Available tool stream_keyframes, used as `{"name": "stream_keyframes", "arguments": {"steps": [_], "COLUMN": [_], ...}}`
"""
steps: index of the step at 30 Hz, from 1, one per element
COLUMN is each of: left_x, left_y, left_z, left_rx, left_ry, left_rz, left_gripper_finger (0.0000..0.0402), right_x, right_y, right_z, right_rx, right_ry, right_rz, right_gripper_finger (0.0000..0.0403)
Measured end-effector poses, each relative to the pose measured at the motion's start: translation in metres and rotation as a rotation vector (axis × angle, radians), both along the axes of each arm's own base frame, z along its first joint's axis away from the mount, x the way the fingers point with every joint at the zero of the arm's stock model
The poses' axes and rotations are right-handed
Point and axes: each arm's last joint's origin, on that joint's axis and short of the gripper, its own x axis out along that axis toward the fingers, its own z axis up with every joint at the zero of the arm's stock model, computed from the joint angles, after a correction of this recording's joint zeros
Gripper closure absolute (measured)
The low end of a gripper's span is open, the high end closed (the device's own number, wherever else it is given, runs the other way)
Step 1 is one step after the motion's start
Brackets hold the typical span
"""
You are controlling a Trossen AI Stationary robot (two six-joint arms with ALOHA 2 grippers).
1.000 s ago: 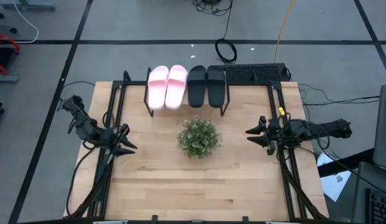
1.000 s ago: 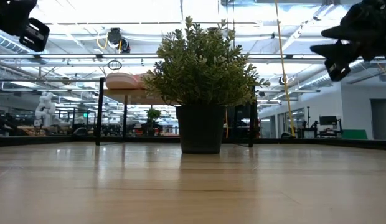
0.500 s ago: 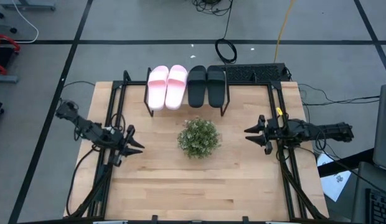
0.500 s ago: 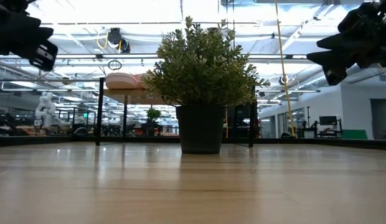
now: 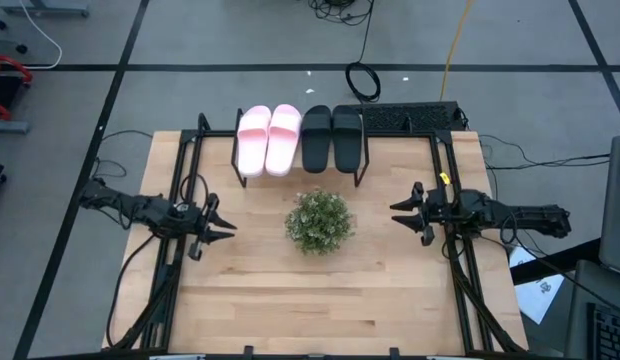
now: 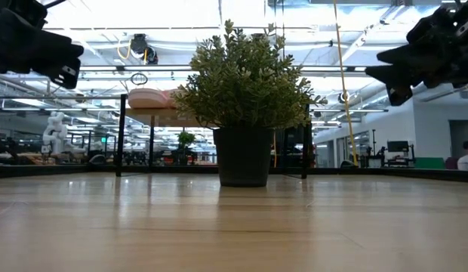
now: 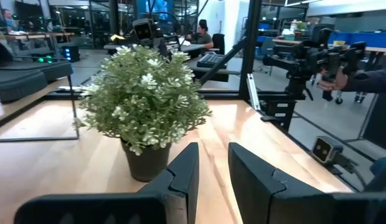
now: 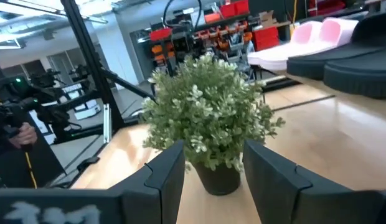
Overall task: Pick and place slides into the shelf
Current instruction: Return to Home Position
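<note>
All the slides lie side by side, soles down, on the shelf's [image 5: 362, 165] top plank by the table's far edge. The two pale pink slides [image 5: 269, 139] are left of the two black slides [image 5: 331, 138]. The right wrist view shows the pink slides [image 8: 317, 34] and the black slides [image 8: 361, 59] off to one side. My left gripper [image 5: 230, 229] hovers open left of the potted plant [image 5: 318, 221] and points at it; its own view shows the open gripper [image 7: 211, 168]. My right gripper [image 5: 395, 214] hovers open right of the plant, also facing it, as its wrist view shows of the gripper [image 8: 211, 165]. Neither holds anything.
The green potted plant [image 6: 244, 106] stands mid-table between the two grippers, in front of the shelf. Black frame rails [image 5: 185, 170] run along the table's left and right sides. A keyboard [image 5: 410, 117] lies at the far right corner. Bare wood [image 5: 310, 300] spreads toward the near edge.
My left gripper has moved right toward the plant, and its arm has swung lower and flatter. My right gripper has edged slightly left toward the plant. Both stayed open. The slides and the plant have not moved.
</note>
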Motion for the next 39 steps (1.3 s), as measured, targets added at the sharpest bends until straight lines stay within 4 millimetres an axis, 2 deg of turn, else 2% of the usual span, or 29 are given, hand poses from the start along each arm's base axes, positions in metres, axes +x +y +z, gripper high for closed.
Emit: {"name": "stream_keyframes", "arguments": {"steps": [11,19,39], "left_x": [0.0012,0.0014,0.0014], "left_y": [0.0042,0.0043,0.0044], "left_z": [-0.0001,0.0003,0.0006], "left_rx": [-0.052,-0.227,-0.222], "left_ry": [0.011,0.037,0.032], "left_rz": [0.044,0.052,0.057], "left_gripper_finger": [0.0316,0.0316,0.0316], "right_x": [0.0002,0.0001,0.0002], "right_y": [-0.0051,-0.0058,-0.0058], "right_z": [0.0010,0.0013,0.0013], "right_rx": [-0.018,-0.018,-0.017], "right_ry": [-0.019,-0.023,-0.023], "right_rz": [-0.030,-0.055,-0.054], "right_gripper_finger": [0.0250,0.0250,0.0250]}}
